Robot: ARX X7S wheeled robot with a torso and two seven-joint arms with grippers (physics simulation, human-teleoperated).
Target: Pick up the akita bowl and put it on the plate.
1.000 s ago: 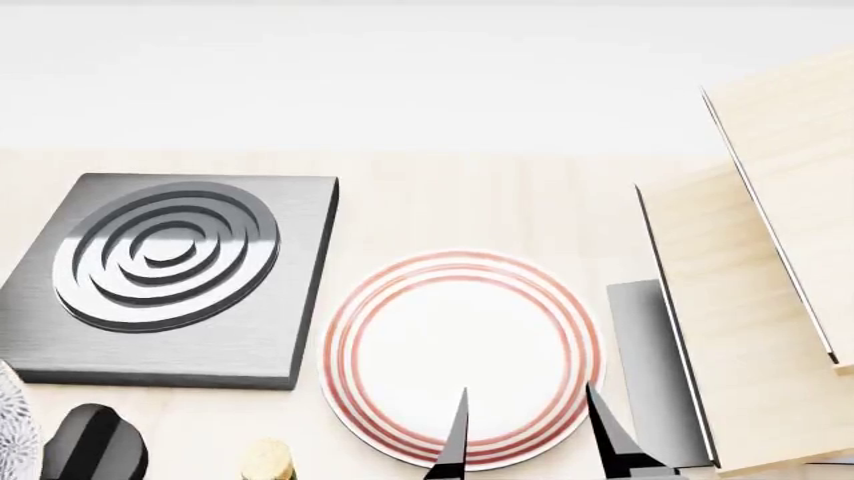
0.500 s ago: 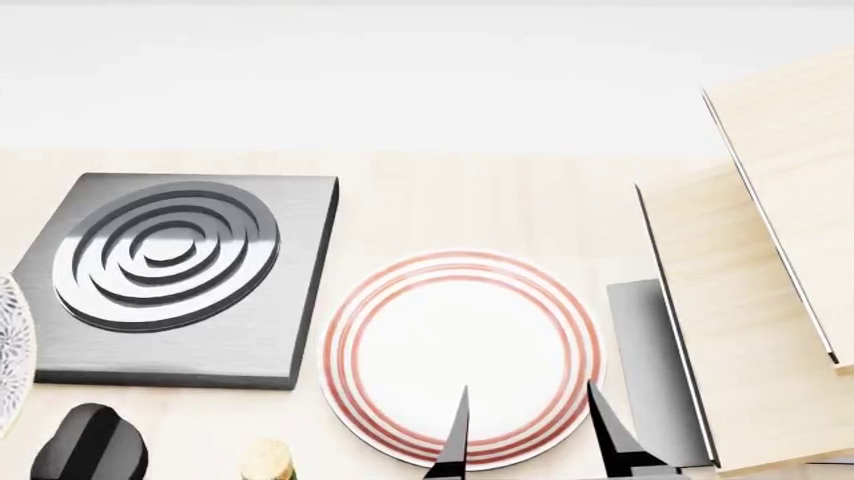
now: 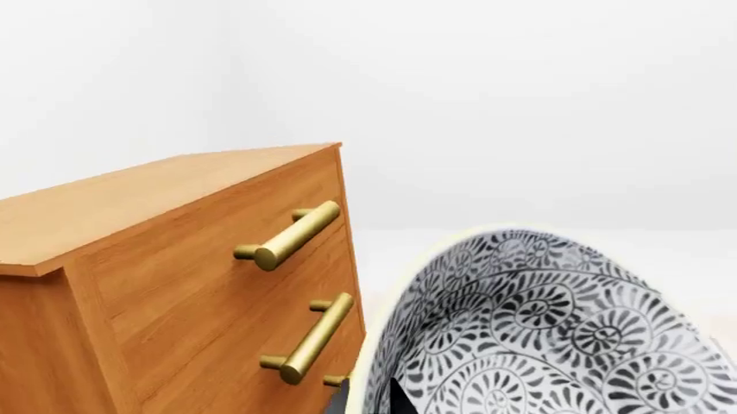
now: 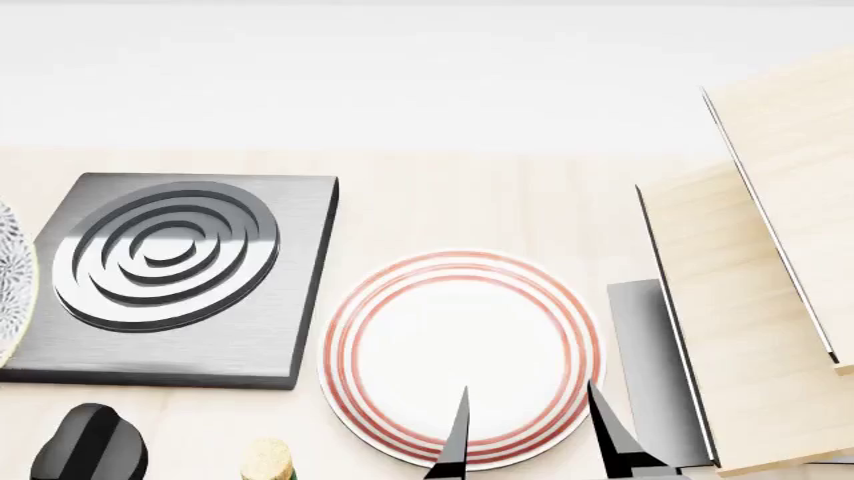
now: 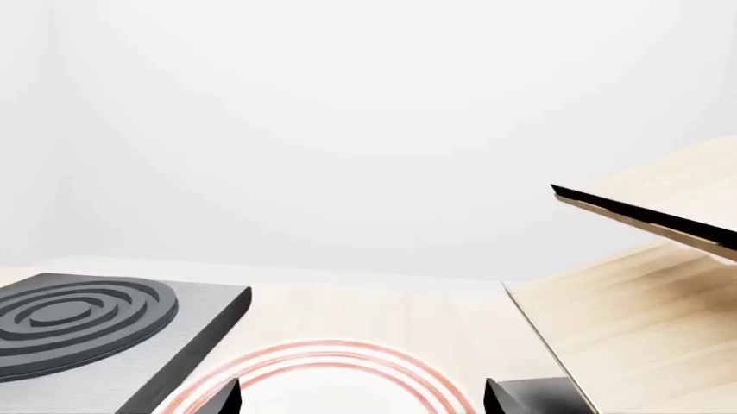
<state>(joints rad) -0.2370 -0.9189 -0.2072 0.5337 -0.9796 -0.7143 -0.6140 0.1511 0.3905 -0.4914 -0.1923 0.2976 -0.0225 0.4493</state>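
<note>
Akita bowl point(image 3: 541, 336) patterned, plate point(image 4: 461, 355) red-ringed; neither shows writing

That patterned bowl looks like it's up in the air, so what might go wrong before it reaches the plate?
1. The bowl hangs tilted at the left edge of the head view, with the stove burner between it and the plate. Carried low, it might clip the burner.
2. The left wrist view shows little of the grip on the bowl, so it may slip.
3. The right gripper hovers open over the plate's near rim and could get in the way of the landing.
</note>
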